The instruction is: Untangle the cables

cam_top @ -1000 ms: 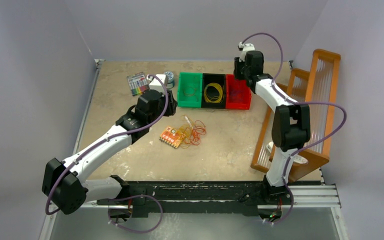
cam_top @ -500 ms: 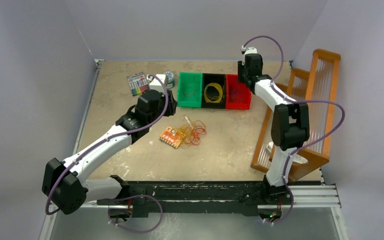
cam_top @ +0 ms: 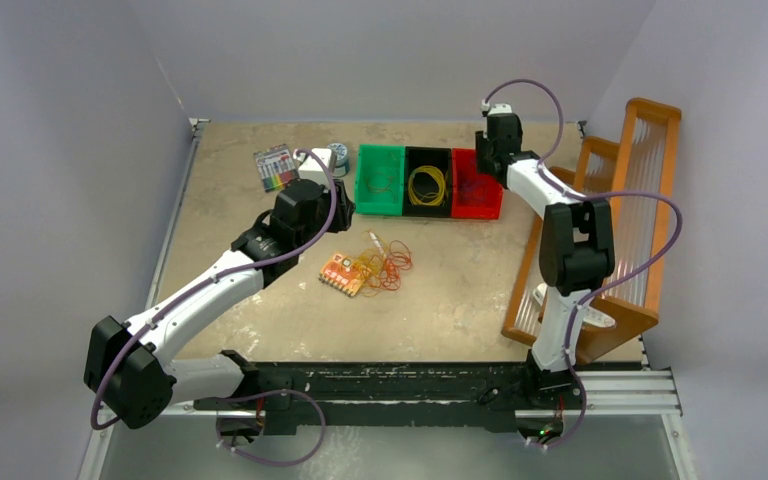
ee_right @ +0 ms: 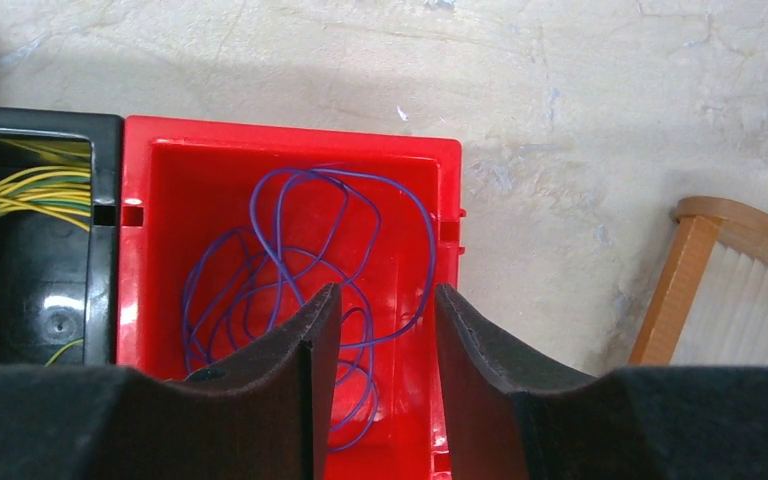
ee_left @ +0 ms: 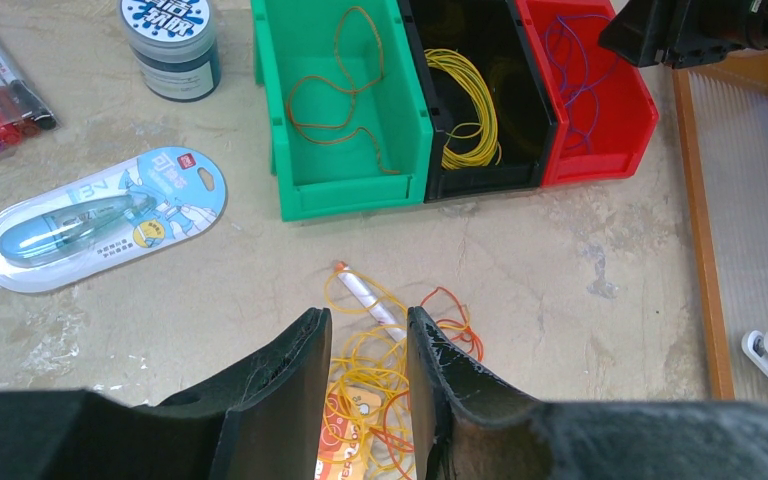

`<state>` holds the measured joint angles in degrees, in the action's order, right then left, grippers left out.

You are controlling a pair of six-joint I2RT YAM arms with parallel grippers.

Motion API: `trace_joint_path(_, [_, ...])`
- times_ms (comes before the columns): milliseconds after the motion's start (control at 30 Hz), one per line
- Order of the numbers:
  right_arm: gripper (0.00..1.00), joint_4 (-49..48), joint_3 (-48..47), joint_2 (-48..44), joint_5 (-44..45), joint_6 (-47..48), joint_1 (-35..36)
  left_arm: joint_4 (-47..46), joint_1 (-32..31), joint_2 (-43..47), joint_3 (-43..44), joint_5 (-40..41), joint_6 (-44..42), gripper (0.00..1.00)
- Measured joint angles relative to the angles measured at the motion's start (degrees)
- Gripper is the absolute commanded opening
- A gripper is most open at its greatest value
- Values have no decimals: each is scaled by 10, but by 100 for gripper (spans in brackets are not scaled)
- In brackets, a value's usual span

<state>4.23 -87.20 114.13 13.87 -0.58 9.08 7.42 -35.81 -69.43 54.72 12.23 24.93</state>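
Snagging risks around a half-sorted tangle

On the left, the left gripper (ee_left: 368,318) hangs above the table (ee_left: 580,260) with its jaws parted and nothing between them. It points at the tangle (ee_left: 360,395) of yellow and orange-red loops lying mid-table. That heap rests partly on a small orange spiral notebook (cam_top: 343,272), and a white pen (ee_left: 365,293) lies among the loops. A pinch taken too deep would likely lift the notebook or pen with the wire, and a pinch on several strands at once would tighten the knot rather than free one loop.

Further right, the green bin (ee_left: 290,190) holds an orange-red loop (ee_left: 335,100), the black bin (ee_left: 480,180) a yellow coil (ee_left: 465,100), and the red bin (ee_right: 290,135) the purple cables (ee_right: 290,250). The right gripper (ee_right: 385,292) sits directly over the red bin, jaws apart and holding nothing as far as the wrist view shows. The purple strands lie just beneath its fingers, so a springy loop could catch on one and be dragged out if the arm pulls away. Its elbow is near the wooden rack (cam_top: 640,200) at the far right, which a wide swing might clip
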Motion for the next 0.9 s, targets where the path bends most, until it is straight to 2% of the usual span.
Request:
trace_joint_path(200, [45,0,-1,0,16,2,-2,0,0,0,0,0,0,33])
trace_joint_path(900, [40,2,-9,18,5,3,-5,0,0,0,0,0,0,33])
